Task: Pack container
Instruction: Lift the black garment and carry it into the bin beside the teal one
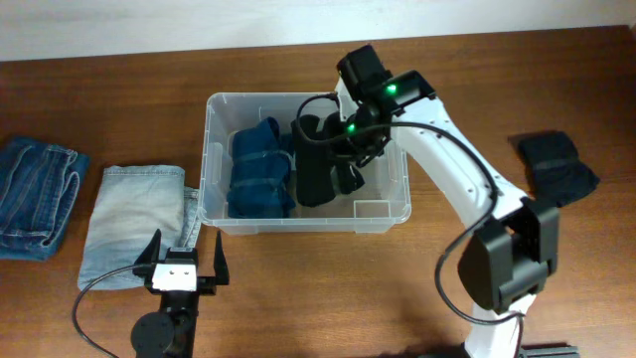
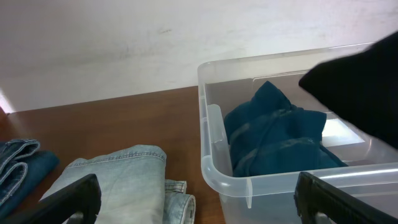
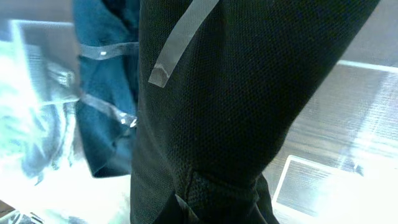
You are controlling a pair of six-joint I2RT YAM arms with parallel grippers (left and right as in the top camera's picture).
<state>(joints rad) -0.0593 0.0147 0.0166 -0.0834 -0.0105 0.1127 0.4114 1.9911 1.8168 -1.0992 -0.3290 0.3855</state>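
Note:
The clear plastic container (image 1: 298, 227) stands mid-table. It also shows in the left wrist view (image 2: 214, 171), and its white base label shows in the right wrist view (image 3: 311, 186). A folded dark blue garment (image 1: 260, 169) (image 2: 280, 137) (image 3: 102, 93) lies in its left half. My right gripper (image 1: 350, 159) reaches down into the container, shut on a black garment (image 1: 316, 164) (image 2: 360, 81) (image 3: 236, 93) that hangs beside the blue one. The cloth hides the right gripper's fingers in its wrist view. My left gripper (image 1: 182, 261) (image 2: 199, 205) is open and empty, held up in front of the container's left corner.
Folded light denim jeans (image 1: 129, 224) (image 2: 118, 180) lie left of the container, just ahead of my left gripper. Darker blue jeans (image 1: 35, 194) (image 2: 18, 165) lie at the far left. Another black garment (image 1: 556, 164) lies on the table at the right.

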